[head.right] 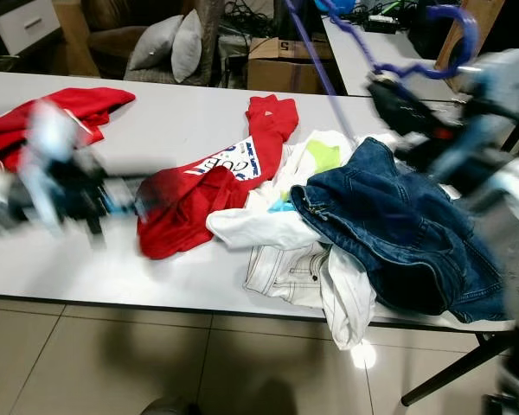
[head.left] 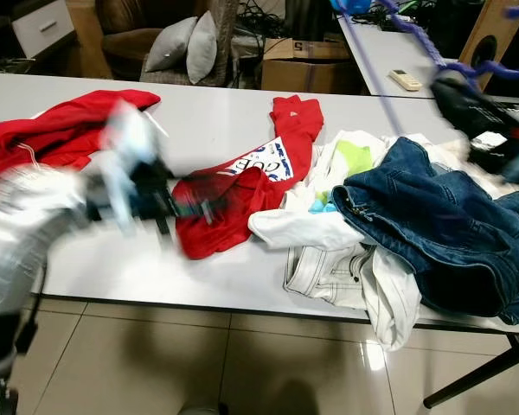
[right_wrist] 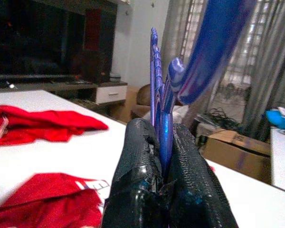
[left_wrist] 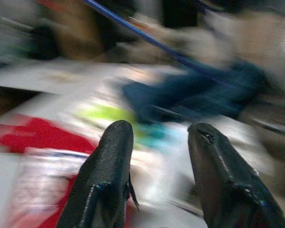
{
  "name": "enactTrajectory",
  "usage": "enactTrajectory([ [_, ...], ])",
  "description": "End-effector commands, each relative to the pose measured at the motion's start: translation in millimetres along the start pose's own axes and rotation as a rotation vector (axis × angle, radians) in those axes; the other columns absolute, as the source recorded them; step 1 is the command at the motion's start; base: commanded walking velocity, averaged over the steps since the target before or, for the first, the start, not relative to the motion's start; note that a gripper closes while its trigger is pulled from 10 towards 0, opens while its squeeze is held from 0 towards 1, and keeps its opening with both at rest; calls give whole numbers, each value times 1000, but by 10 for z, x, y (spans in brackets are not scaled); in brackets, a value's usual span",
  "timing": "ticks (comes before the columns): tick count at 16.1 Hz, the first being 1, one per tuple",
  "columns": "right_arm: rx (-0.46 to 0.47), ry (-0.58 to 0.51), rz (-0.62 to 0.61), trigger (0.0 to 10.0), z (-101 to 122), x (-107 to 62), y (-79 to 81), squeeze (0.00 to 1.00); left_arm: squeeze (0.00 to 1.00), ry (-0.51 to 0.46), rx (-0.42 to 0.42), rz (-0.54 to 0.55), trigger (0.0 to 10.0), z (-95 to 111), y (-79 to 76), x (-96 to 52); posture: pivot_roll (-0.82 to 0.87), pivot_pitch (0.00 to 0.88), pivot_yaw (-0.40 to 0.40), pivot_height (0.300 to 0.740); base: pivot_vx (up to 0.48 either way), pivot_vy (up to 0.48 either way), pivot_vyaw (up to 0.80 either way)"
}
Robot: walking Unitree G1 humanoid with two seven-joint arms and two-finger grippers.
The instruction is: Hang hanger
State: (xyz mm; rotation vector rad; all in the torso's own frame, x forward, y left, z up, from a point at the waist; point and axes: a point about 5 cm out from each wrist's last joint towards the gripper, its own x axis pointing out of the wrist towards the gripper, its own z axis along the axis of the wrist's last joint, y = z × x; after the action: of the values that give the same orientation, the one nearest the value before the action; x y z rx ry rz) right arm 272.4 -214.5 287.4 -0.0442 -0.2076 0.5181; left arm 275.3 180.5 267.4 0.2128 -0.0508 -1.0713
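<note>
A blue hanger is clamped between the fingers of my right gripper, which is shut on it. In the eye views that gripper is raised above the right end of the white table, and the hanger's long blue rod slants up and back from it. My left gripper is blurred and is raised well above the table, in front of a red T-shirt. In the left wrist view its two black fingers stand apart, open, with nothing between them.
Blue jeans and white garments are heaped on the table's right half. Another red garment lies at the left. Behind the table are cushions, a cardboard box and a second table.
</note>
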Motion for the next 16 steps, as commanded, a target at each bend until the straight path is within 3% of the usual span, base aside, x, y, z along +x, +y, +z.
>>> enactTrajectory([
  [1, -4, -2, -17, 10000, 21, 47, 77, 0, 1000, -13, 26, 195, 10000, 40, 168, -23, 59, 0, -2, 740, 0, 0, 0],
  [3, 36, 16, -55, 10000, -81, 146, 264, 0, 0, 3, 48, 477, 10000, -6, 330, -23, 60, 0, -1, 740, 0, 0, 0],
  [5, 91, 29, -86, 10000, -196, 253, 580, 0, 0, 0, 11, 681, 10000, -132, 299, 31, 48, 0, 10, 740, 0, 0, 0],
  [6, 90, 36, -125, 10000, -230, 262, 626, 0, 0, 0, 13, 721, 10000, -168, 282, 52, 47, 0, 17, 740, 0, 0, 0],
  [7, 145, 46, -185, 10000, -353, 233, 778, 0, 0, 20, 3, 765, 10000, -299, 197, 117, 53, 7, 29, 740, 0, 0, 0],
  [8, 166, 66, -187, 10000, -459, 169, 898, 0, 0, 47, -6, 745, 10000, -411, 92, 186, 61, 19, 31, 740, 0, 0, 0],
  [10, 113, 154, -257, 10000, -614, 65, 932, 0, 0, 107, 15, 735, 10000, -514, -29, 252, 62, 52, 25, 740, 0, 287, 0],
  [13, 134, 160, -324, 10000, -710, -47, 899, 0, 0, 116, -27, 758, 10000, -621, -147, 287, 41, 54, 17, 740, 0, 308, 0],
  [16, 148, 134, -353, 10000, -713, -71, 900, 0, 0, 141, -12, 760, 10000, -695, -196, 342, 28, 50, 8, 740, 0, 329, 0],
])
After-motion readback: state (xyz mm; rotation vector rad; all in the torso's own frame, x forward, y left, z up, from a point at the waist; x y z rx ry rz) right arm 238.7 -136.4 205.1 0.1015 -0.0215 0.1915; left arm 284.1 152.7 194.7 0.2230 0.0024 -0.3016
